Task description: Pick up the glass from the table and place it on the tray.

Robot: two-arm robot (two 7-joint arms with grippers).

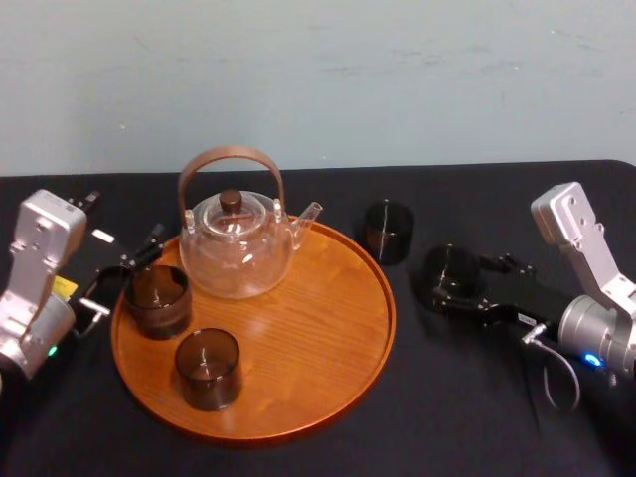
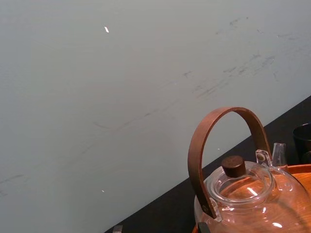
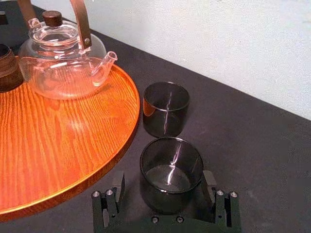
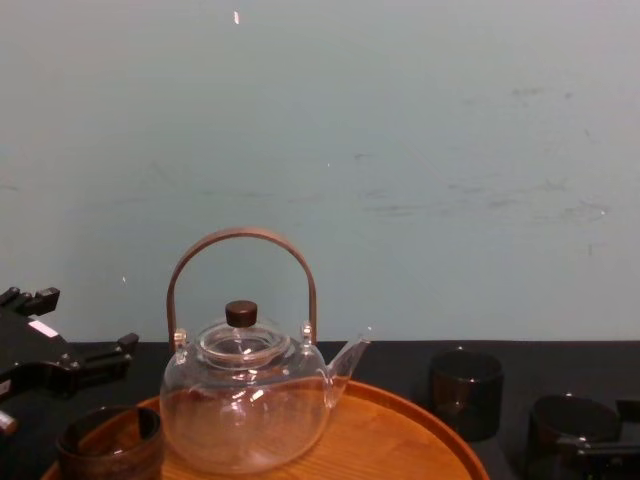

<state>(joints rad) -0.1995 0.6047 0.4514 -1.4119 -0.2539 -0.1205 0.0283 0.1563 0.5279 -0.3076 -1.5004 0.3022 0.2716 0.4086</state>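
A dark smoked glass [image 1: 452,270] [image 3: 171,167] stands upright on the black table, right of the tray [image 1: 298,397]. My right gripper [image 1: 449,283] [image 3: 164,179] is open around it at table level. One finger [image 3: 117,187] stands clear of the glass wall and the other sits close to it. The large round orange-brown tray [image 3: 58,145] carries a clear teapot [image 1: 237,243] and two dark glasses [image 1: 157,300] [image 1: 208,369]. My left gripper [image 1: 124,273] is open at the tray's left rim, just behind the left glass.
A second dark glass [image 1: 388,231] [image 3: 166,109] stands on the table between the held-around glass and the tray's rim. The teapot's tall brown handle [image 4: 240,240] rises over the back of the tray. The tray's front right part is bare wood.
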